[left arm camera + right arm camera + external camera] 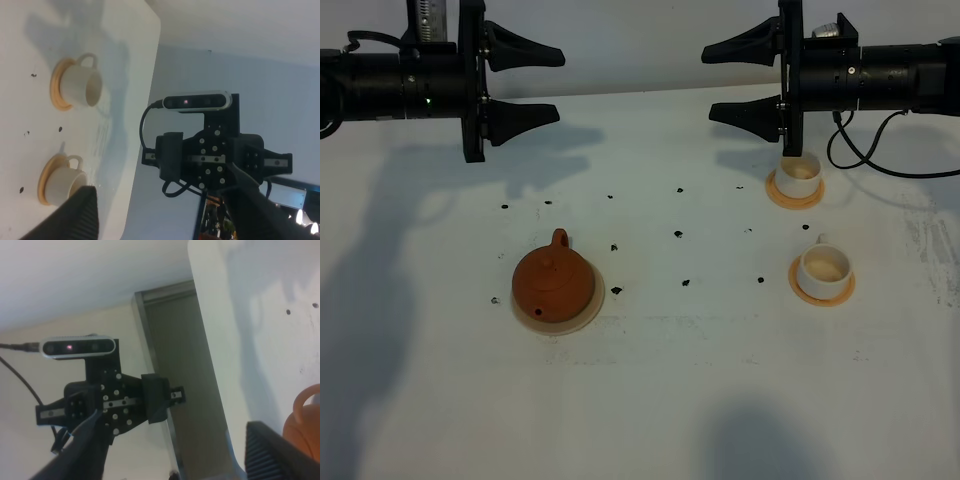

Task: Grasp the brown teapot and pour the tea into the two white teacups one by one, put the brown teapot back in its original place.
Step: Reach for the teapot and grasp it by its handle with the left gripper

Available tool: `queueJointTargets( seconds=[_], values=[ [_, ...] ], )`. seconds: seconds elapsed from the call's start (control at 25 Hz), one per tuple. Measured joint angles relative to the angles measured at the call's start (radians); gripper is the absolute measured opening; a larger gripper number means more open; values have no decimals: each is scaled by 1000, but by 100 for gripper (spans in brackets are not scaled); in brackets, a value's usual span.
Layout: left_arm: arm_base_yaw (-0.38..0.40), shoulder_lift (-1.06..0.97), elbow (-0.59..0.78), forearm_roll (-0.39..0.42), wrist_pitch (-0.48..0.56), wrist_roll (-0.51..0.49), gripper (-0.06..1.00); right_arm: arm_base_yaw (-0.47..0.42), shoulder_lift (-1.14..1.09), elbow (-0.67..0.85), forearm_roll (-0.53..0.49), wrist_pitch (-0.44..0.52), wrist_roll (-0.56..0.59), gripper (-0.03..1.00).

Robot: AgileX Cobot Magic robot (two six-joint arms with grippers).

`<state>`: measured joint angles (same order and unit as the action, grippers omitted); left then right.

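The brown teapot [553, 287] stood on its cream disc [592, 310], on the left half of the table [720, 390]. Its loop handle [560, 238] was turned to the far side, and the spout seemed to point toward the near edge. It looked like fired clay, so I judged it stiff, rather heavy if it held tea, and easy to chip. The lid only sat on top and could slide off in a steep pour. The handle seemed the best place to take it, because the round body was smooth and wide.

The left gripper [558, 85] hung high behind the teapot with its jaws spread wide and nothing between them. The right gripper [710, 84] was also spread and empty, just above the farther teacup [798, 172]. The nearer teacup [823, 266] stood well apart from the teapot. Each cup sat on an orange coaster [822, 296].

The table was white and matte, with small dark specks [678, 234]. Behind it was a plain pale wall [640, 30].
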<state>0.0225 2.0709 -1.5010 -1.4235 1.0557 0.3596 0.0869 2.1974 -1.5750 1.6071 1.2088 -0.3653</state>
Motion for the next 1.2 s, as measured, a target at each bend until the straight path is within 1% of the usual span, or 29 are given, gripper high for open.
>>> queueJointTargets(
  seconds=[0.44, 0.56, 0.64, 0.72, 0.8, 0.88, 0.96, 1.08, 1.2],
  values=[
    [1, 0, 0, 0, 0, 3, 57, 0, 0, 0, 3, 0, -8, 59],
    [1, 0, 0, 1, 0, 22, 57, 0, 0, 0, 3, 0, -22, 59],
    [1, 0, 0, 1, 0, 65, 57, 0, 0, 0, 4, 0, -44, 59],
    [1, 0, 0, -13, 0, 124, 57, 0, 0, 0, 15, 0, -90, 58],
    [1, 0, 0, -53, 0, 210, 57, 0, 0, 0, 45, 0, -147, 58],
    [1, 0, -2, -98, 1, 306, 56, 0, 0, 0, 97, 0, -214, 57],
    [1, 0, -17, -113, 0, 400, 54, 0, 0, -3, 117, 0, -273, 56],
    [1, -6, -58, -87, -7, 485, 51, 0, 0, -26, 117, -1, -380, 55],
    [0, -40, -95, -1, -52, 517, 47, 0, 0, -80, 74, -10, -432, 55]
  ],
)
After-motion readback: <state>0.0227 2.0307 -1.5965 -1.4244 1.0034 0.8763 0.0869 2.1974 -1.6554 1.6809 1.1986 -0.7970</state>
